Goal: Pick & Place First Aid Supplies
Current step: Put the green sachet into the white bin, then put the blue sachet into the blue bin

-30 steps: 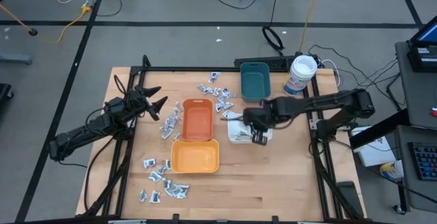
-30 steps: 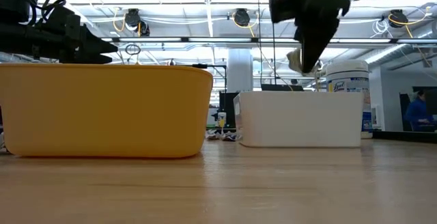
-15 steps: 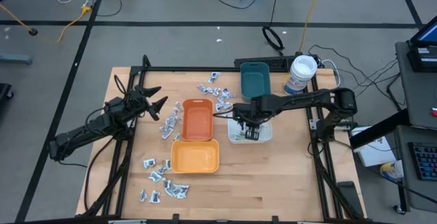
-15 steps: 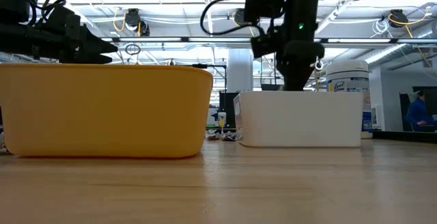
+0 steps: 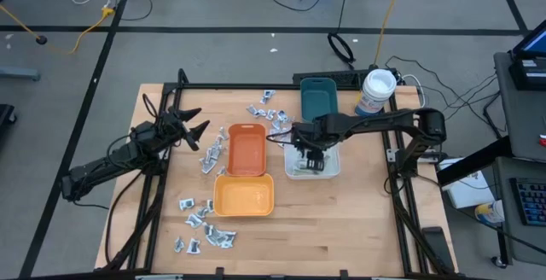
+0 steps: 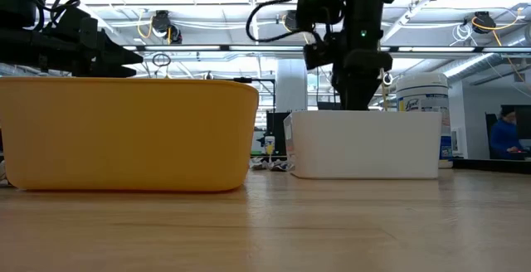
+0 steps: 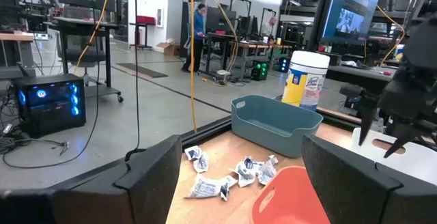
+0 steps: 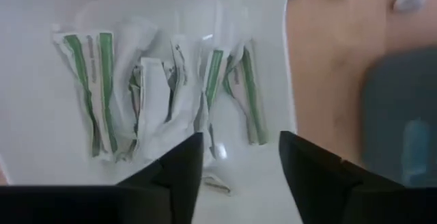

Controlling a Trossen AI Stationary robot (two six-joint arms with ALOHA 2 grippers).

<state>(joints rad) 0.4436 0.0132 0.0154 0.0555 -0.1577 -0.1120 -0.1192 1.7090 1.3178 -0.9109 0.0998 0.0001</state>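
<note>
My right gripper hangs open over the white tray, fingers pointing down, tips low between its walls. Nothing is between the fingers in the right wrist view. Several green-white strips lie flat on the tray's floor below them. Silvery sachets lie loose on the table in three groups: at the far middle, left of the orange tray and at the near left. My left gripper waits open at the table's left, above the wood, and touches nothing.
An orange tray and a yellow tray stand left of the white one. A teal tray and a white tub with a blue label stand at the far right. A person is in the room beyond.
My right gripper has gone a little toward the table's left and far edges and come down into the white tray. The pale packet that showed at its fingertips a second ago is no longer there, and the fingers now stand open.
</note>
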